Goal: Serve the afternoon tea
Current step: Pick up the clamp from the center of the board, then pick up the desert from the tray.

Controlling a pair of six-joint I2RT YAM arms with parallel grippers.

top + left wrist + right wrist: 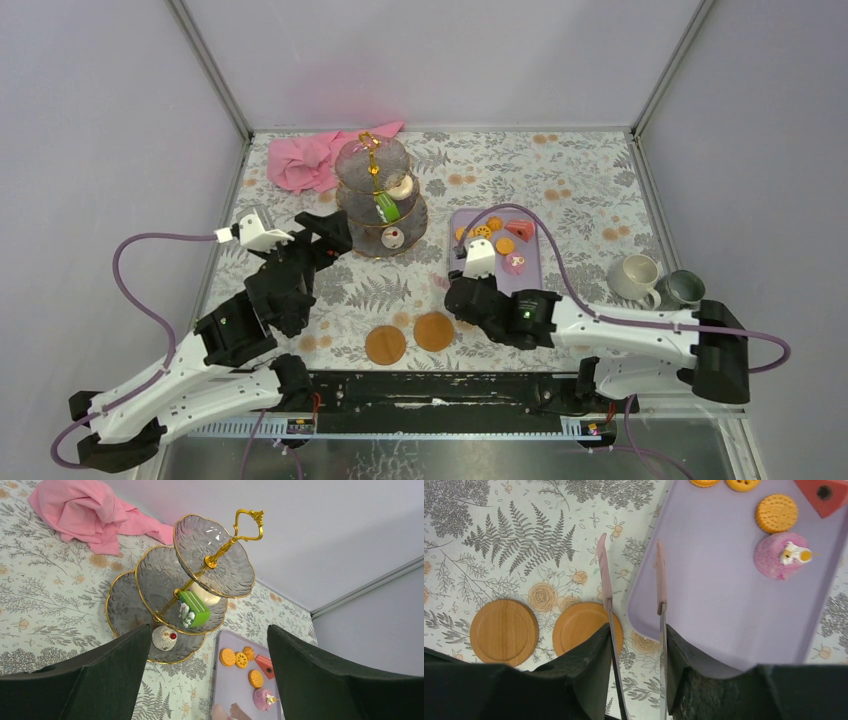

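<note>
The three-tier glass stand point(380, 200) with its gold stem carries a green cake point(195, 609) on the middle tier and a white cupcake point(164, 637) on the bottom tier. My left gripper point(330, 232) is open just left of the stand, holding nothing. My right gripper point(636, 630) is shut on the pink tongs point(605, 565). One tong tip is over the tablecloth, the other over the left edge of the lilac tray point(714, 600). On the tray lie orange biscuits point(776, 513) and a pink cupcake point(780, 556). A cream mug point(636, 277) and a grey-green mug point(686, 288) stand at the right.
Two round wooden coasters point(385, 345) point(434, 331) lie near the front edge, left of the right gripper. A crumpled pink cloth point(305, 160) sits at the back left, behind the stand. A red wedge-shaped cake point(520, 229) lies on the tray's far end.
</note>
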